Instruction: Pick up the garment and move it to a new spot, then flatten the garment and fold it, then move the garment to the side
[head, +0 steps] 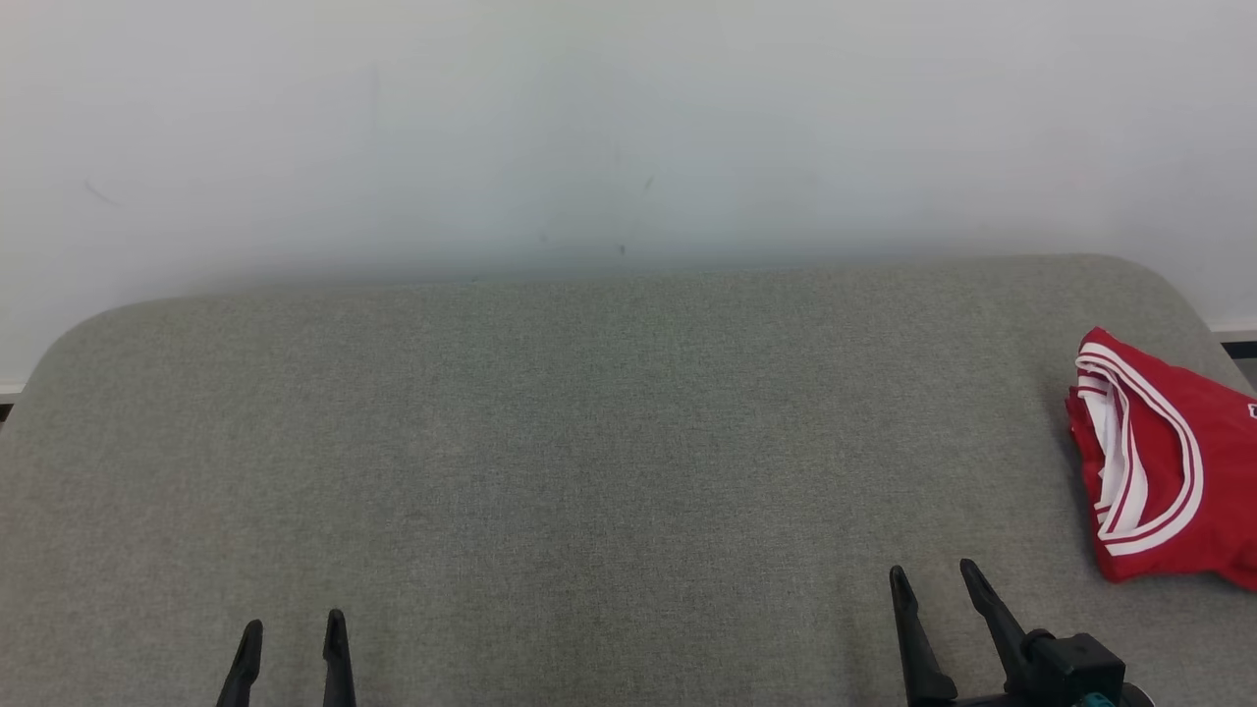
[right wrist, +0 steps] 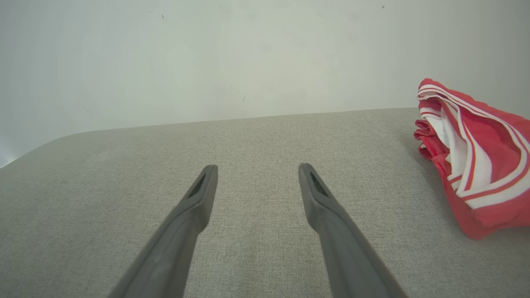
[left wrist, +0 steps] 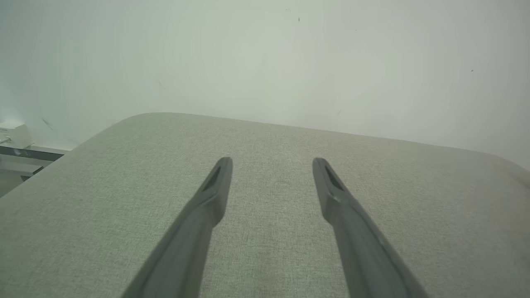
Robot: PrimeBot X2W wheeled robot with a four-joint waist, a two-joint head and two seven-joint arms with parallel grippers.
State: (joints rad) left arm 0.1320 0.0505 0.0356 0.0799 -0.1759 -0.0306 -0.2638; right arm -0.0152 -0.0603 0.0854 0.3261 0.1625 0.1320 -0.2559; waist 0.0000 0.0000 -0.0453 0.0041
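The fingers of the left gripper [head: 295, 621] and the right gripper [head: 932, 568] stand spread apart, holding nothing, at the near edge of the grey fabric tabletop [head: 589, 442]. The red garment [head: 1218, 442] with white trim lies folded at the right edge, near the right gripper but not touching it.

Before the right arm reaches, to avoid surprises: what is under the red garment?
The red-and-white garment lies folded on the grey padded surface, near its right edge. Grey fabric shows beside it; whatever its folds cover cannot be seen.
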